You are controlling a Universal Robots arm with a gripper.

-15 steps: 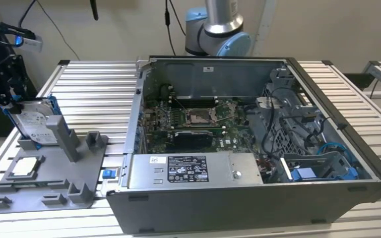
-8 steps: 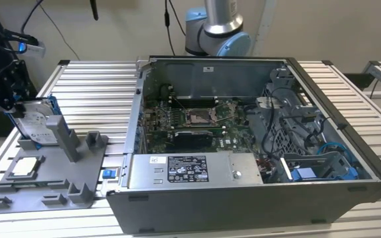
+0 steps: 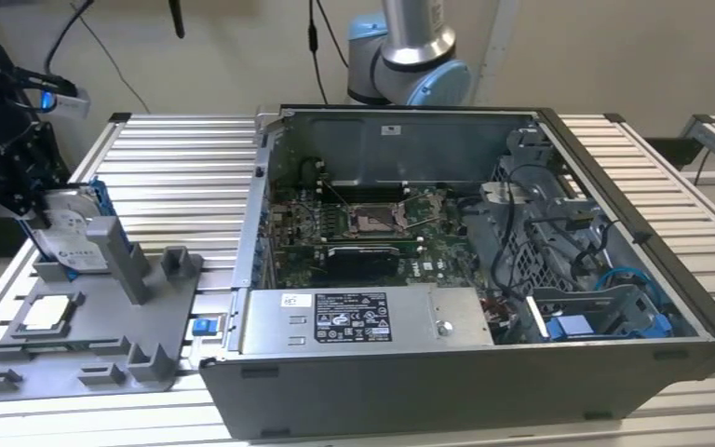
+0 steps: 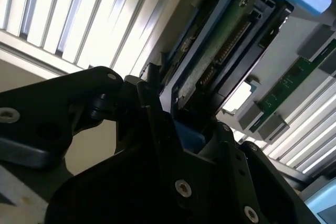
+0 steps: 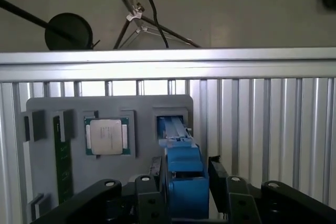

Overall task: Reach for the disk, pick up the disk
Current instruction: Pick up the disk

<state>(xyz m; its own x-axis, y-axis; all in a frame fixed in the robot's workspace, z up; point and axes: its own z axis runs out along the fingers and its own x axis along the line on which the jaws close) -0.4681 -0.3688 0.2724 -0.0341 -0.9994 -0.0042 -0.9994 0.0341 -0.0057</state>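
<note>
The gripper [image 5: 187,167] is closed on the disk [image 5: 182,182], one finger on each side. The disk stands upright at the gray holder [image 3: 103,331].

Disk [image 3: 70,233] at tray [image 3: 97,346], beside case [image 3: 457,396]
</note>
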